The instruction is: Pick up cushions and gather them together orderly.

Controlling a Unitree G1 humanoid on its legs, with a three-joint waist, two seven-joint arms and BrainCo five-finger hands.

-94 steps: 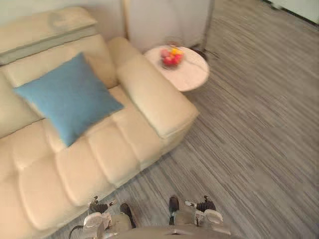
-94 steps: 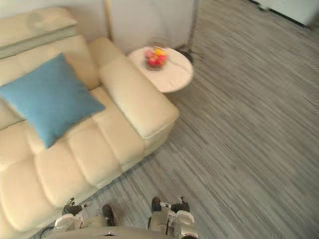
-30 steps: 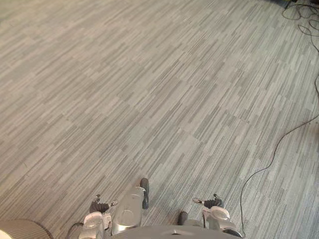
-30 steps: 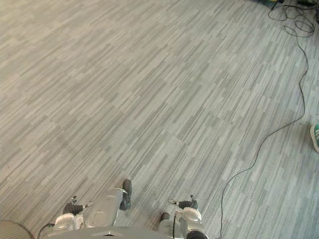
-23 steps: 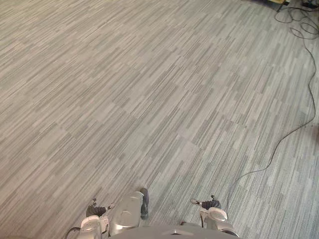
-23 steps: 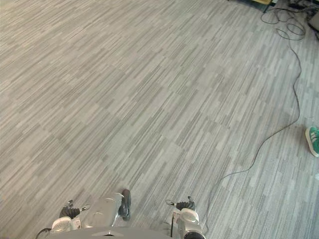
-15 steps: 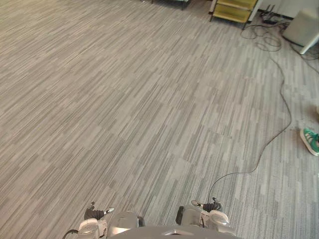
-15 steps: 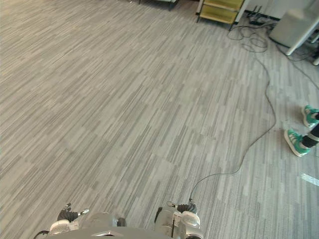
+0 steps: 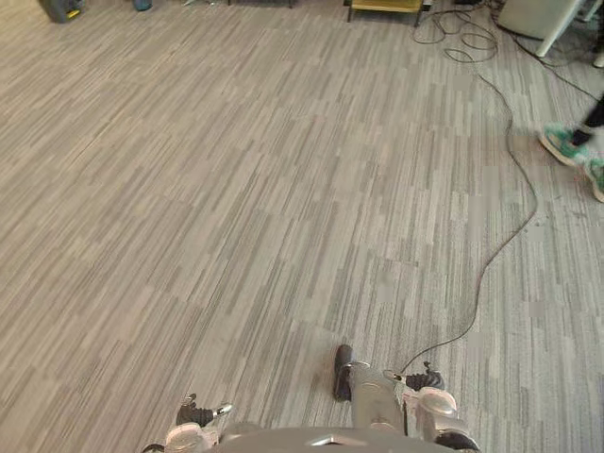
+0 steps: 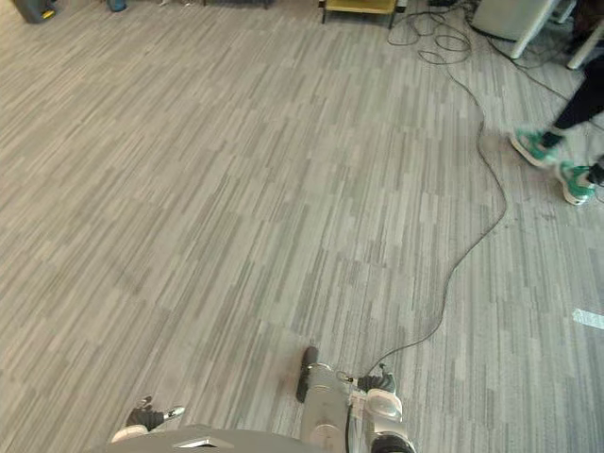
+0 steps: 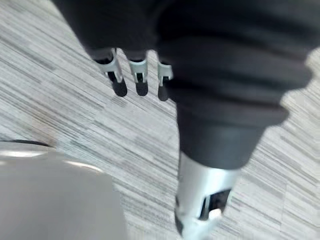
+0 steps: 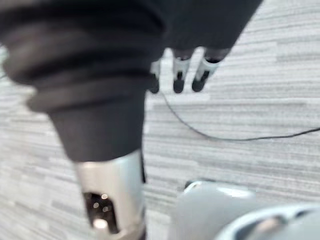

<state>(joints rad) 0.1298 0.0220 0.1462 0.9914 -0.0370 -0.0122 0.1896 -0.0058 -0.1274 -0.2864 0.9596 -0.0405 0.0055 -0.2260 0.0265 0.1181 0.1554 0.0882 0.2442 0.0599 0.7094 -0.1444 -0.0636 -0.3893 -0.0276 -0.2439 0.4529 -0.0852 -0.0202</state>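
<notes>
floor [image 9: 236, 189]: grey carpet tiles, streaked plank pattern | far edge: yellow-shelved furniture [image 9: 385, 6], pale cabinet [image 9: 533, 14], dark bin [image 9: 58, 9] at far left corner | person's green shoes [image 10: 533, 146] at right | light: even, no hard shadows

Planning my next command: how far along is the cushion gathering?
Done: cannot be judged; the head views face carpet floor and a person's green shoes. In hand: nothing; left hand and right hand hang open over the floor. Left: unsettled until the cushions are in view.
</notes>
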